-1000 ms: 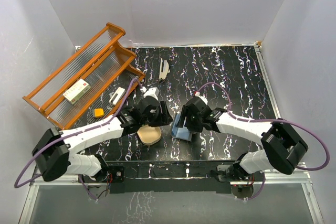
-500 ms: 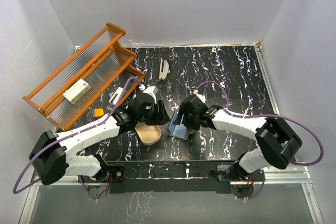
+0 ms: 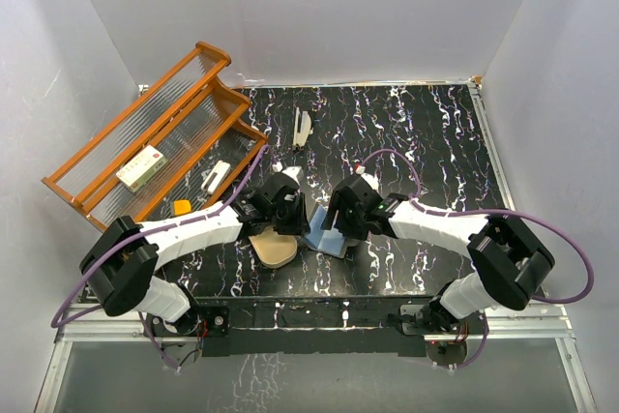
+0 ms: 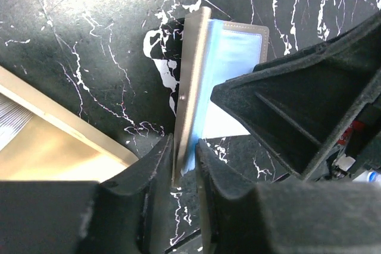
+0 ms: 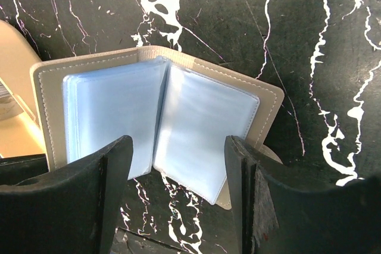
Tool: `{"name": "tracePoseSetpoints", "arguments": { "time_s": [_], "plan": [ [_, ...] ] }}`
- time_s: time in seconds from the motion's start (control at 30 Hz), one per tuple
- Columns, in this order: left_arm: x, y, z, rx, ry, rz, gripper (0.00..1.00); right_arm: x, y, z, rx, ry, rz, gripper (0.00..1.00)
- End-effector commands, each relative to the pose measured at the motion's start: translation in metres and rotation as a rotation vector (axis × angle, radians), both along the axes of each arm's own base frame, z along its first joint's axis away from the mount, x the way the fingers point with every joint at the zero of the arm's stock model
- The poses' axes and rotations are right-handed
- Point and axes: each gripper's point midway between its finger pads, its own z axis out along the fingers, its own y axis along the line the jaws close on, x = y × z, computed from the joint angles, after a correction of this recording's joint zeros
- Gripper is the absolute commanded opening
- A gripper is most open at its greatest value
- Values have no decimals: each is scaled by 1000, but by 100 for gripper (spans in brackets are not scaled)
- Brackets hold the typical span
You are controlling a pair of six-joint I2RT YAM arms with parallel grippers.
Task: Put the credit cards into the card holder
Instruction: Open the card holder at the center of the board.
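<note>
I see the card holder [image 5: 161,120] lying open on the black marbled tabletop [image 5: 333,40], grey-beige stitched cover, shiny pale-blue sleeves, one flap tilted up on edge, credit cards [image 4: 11,120] a striped sliver on the tan tray [image 4: 59,150] just beside it

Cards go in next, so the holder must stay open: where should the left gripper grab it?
The holder's left cover, by its outer edge, from above. That cover stands nearly upright, showing a thin edge that fits between the fingers; the left gripper straddles it.
</note>
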Motion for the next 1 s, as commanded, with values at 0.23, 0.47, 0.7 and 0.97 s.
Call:
{"name": "tracePoseSetpoints", "arguments": {
  "time_s": [0.23, 0.47, 0.7, 0.97],
  "plan": [
    [-8, -37, 11, -284, 136, 99, 0, 20, -7, 31, 6, -138, -52, 62],
    [-1, -51, 20, -406, 154, 177, 0, 19, -21, 37, -34, -158, -91, 62],
    [-8, -40, -13, -359, 171, 295, 0, 12, -26, 13, -89, -87, -97, 61],
    [-13, -26, -20, -260, 151, 319, 19, 12, -36, -4, -197, -60, -83, 65]
  ]
}}
